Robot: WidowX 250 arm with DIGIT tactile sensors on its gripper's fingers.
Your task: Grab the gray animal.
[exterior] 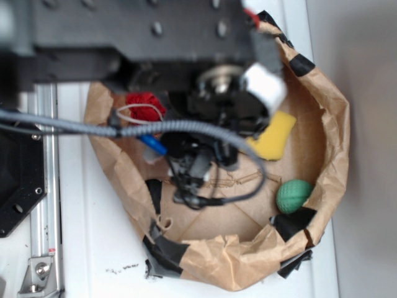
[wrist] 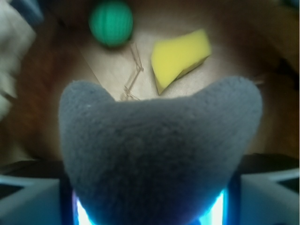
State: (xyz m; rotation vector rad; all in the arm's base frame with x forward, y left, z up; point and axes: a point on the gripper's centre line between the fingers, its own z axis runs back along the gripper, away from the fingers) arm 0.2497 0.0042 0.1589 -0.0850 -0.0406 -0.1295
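The gray animal [wrist: 159, 150] fills the lower wrist view, its broad forked end pointing away from the camera. It sits between my gripper's [wrist: 150, 206] two jaws, whose pale fingers [wrist: 28, 197] press in from both sides, so the gripper is shut on it. In the exterior view the black arm and gripper [exterior: 192, 174] hang over the middle of the brown paper bowl [exterior: 329, 124] and hide the gray animal completely.
Inside the bowl lie a yellow sponge [exterior: 273, 136] [wrist: 180, 56], a green textured ball [exterior: 293, 195] [wrist: 111, 22], and a red ruffled ball [exterior: 146, 105]. A thin crease lies on the bowl floor. Black tape patches line the rim. A metal rail [exterior: 43, 186] runs on the left.
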